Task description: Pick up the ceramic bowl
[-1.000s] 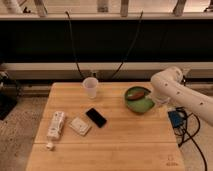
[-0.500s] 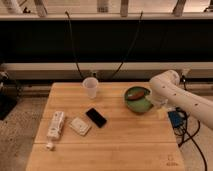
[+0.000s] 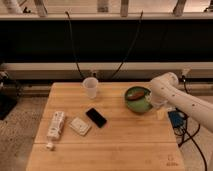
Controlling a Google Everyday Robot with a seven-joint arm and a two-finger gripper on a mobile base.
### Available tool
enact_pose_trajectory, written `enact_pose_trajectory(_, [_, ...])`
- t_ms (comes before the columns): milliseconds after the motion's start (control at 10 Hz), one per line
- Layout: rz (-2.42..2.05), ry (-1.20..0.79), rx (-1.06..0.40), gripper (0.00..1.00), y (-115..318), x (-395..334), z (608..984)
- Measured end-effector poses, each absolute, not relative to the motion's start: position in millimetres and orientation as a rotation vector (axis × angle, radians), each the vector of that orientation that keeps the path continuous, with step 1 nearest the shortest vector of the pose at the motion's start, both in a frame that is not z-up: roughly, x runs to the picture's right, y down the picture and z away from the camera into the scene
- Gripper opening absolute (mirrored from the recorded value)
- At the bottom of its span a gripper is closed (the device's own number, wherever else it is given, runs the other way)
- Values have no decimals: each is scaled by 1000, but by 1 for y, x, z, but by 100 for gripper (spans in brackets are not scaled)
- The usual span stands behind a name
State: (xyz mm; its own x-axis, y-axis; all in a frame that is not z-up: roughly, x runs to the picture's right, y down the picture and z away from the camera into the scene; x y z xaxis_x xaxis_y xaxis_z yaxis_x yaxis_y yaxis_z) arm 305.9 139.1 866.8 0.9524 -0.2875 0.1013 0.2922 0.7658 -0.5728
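Note:
The ceramic bowl (image 3: 135, 100) is glossy green with a brown-orange patch inside. It sits on the wooden table (image 3: 125, 140) at the right, near the far edge. My white arm reaches in from the right, and its gripper (image 3: 152, 102) is at the bowl's right rim, mostly hidden behind the arm's wrist. A translucent white plastic cup (image 3: 90, 87) stands upright to the left of the bowl.
A black phone (image 3: 95, 117) lies mid-table. A small white flat box (image 3: 79, 126) and a white packet (image 3: 55, 125) lie to its left. A blue object (image 3: 176, 120) and cables hang off the table's right side. A dark wall with cables runs behind.
The arm has shifted slightly left and down toward the bowl's right rim. The bowl, cup and other objects have not visibly moved.

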Motion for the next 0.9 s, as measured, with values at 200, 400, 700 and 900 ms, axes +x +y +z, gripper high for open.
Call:
enact_pose_trajectory(200, [-319, -19, -632, 80, 143, 307, 872])
enact_pose_trajectory(400, [-319, -27, -646, 80, 152, 306, 878])
enact_pose_trajectory(700, [-322, -33, -653, 80, 157, 308, 880])
enact_pose_trajectory(900, [-323, -40, -659, 80, 160, 308, 881])
